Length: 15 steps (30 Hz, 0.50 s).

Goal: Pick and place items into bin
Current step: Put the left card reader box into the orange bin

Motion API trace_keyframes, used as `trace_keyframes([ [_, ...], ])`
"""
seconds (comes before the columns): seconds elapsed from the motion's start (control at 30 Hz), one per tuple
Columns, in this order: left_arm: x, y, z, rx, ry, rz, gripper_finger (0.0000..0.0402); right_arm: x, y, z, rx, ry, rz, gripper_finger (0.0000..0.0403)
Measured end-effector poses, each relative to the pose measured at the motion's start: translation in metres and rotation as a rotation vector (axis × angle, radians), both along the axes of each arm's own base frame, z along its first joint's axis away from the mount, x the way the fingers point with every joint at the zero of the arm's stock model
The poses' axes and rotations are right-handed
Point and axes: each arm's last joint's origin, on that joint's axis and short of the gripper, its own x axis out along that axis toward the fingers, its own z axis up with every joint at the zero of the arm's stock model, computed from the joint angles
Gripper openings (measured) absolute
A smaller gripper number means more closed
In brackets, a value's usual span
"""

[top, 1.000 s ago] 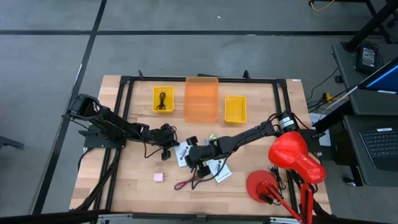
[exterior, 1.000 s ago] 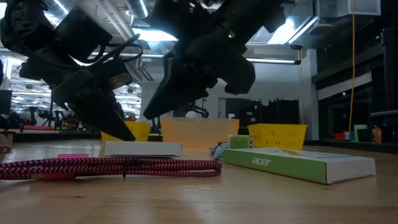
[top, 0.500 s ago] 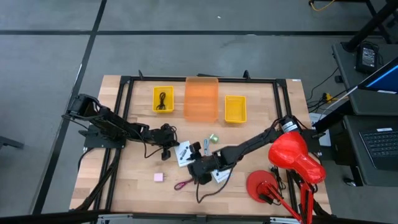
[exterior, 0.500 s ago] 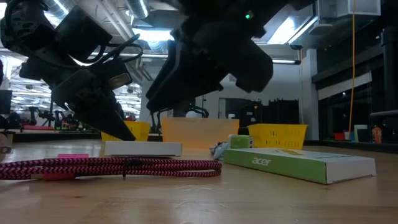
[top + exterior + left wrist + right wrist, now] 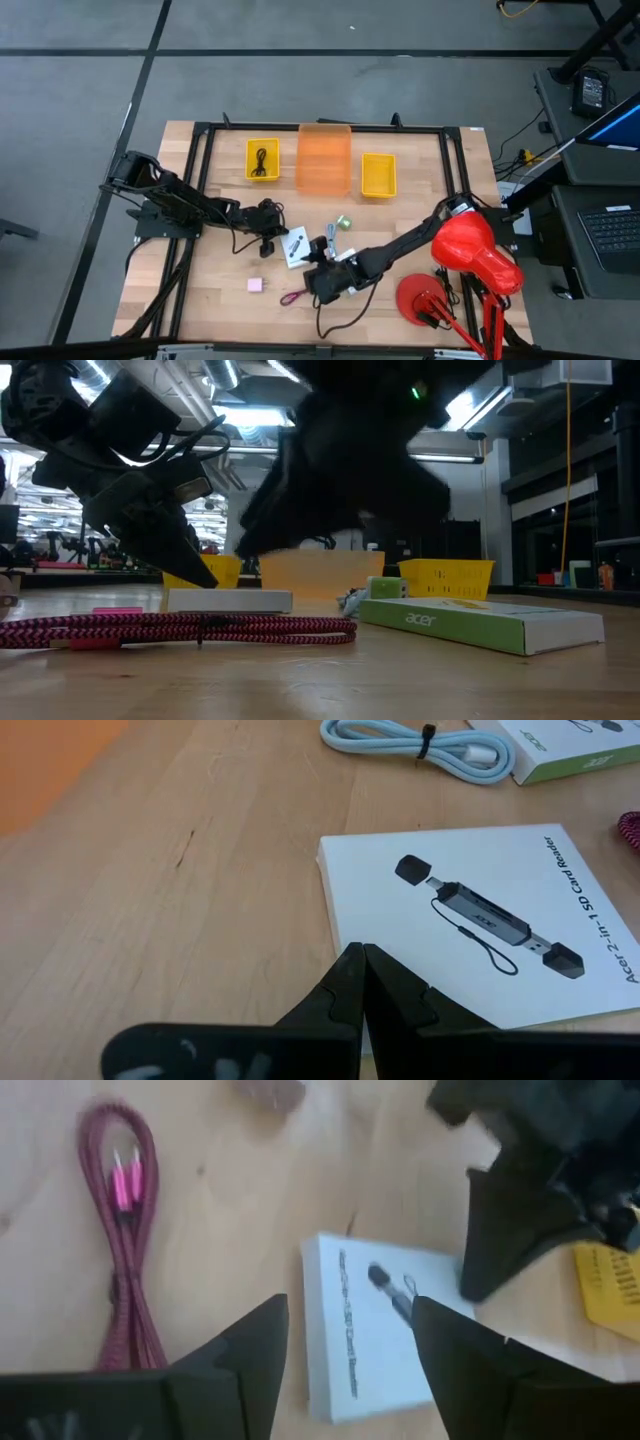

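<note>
My left gripper is shut, its tips on a flat white box with black print, also in the high view. My right gripper is open and empty, hovering over the table's middle, with that box showing between its fingers and a maroon cord coiled flat on the table beside it. A pink square and a green cube lie on the table. A pale blue-grey cable and a white-and-green box lie beyond the white box. My left gripper rests its shut fingertips on the white box's edge, near one corner. The fingers slant down from the table's left side. The white box lies flat on the table.
At the far side stand a yellow bin with a black cord in it, an orange bin and a second yellow bin. A black frame runs round the table. Red objects stand at the right.
My right gripper has gone toward the table's near edge and looms larger in the low view. My left gripper and the white box have kept still.
</note>
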Motion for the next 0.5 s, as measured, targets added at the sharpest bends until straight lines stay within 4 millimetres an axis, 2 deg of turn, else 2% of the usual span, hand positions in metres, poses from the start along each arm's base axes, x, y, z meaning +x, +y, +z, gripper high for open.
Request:
trace_keyframes([
  [0.23,0.0,0.002,0.0,-0.017,-0.002,0.012,0.0002,0.0,0.005,-0.017,-0.065,0.021,-0.002,0.0203],
  [0.5,-0.002,0.005,-0.002,-0.06,-0.007,0.036,0.0002,-0.003,0.009,-0.018,-0.118,0.014,-0.01,0.0204],
])
